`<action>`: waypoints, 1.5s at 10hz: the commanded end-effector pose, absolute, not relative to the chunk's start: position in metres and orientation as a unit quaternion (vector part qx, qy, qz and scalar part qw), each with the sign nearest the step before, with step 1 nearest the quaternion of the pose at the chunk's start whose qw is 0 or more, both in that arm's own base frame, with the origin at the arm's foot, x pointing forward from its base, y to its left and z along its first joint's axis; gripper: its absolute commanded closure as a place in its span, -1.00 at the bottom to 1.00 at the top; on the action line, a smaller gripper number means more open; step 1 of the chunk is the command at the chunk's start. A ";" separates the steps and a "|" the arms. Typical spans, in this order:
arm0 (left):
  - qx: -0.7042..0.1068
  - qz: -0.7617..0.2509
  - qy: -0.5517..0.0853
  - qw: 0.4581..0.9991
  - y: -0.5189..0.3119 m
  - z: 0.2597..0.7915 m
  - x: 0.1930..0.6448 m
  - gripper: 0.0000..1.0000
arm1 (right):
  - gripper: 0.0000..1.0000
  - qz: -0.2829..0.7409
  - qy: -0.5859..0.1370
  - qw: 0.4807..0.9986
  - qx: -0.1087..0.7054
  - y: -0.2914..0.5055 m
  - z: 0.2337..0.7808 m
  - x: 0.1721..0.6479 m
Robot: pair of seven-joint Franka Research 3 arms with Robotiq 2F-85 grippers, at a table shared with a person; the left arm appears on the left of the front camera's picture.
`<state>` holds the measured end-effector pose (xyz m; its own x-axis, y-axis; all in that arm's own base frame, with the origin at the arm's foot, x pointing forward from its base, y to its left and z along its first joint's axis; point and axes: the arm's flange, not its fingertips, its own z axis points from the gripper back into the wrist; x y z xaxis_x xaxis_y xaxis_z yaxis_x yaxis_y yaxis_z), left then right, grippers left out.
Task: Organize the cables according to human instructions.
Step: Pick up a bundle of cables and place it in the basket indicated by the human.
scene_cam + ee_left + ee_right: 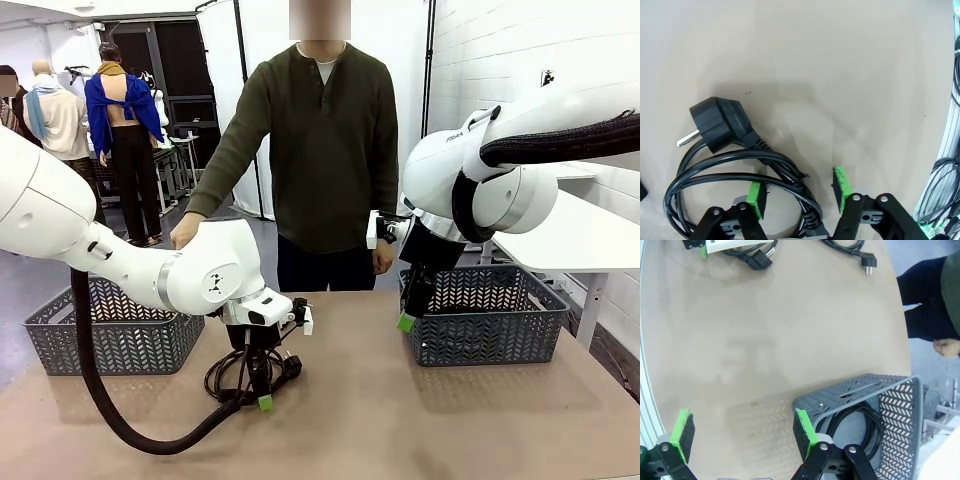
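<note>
We find the left fingers (839,189) set down over a coiled black cord (790,167) that lies on the bench (850,75), left of its middle. They stand partly narrowed, one green pad on each side of the bunched strands. A gap shows beside one pad, so we judge the cord is not yet pinched. The strands run crosswise between the pads, and the closing move depends on that. The cord's plug (720,122) lies beyond the fingertips, clear of them. The left arm is by far the nearer to this cord. The right fingers (805,432) are spread wide and hold nothing. They hover above the near left corner of the grey basket (900,405) at the bench's right edge, where a second cord (862,409) is coiled inside. A third cord (869,261) lies on the bench, nearer the person's edge than the first.
</note>
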<state>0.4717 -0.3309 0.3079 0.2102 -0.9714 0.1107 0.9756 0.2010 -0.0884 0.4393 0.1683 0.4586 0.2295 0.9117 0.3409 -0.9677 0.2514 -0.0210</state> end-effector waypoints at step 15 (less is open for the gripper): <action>0.005 -0.651 -0.049 0.758 -0.327 0.427 0.448 1.00 | -1.00 0.605 -0.143 0.778 0.093 0.169 0.459 0.440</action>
<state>0.4502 -0.3373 0.4110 0.1735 -0.9806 0.0907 0.9824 0.1788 0.0542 0.4394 0.1682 0.4587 0.2297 0.9116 0.3410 -0.9676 0.2517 -0.0211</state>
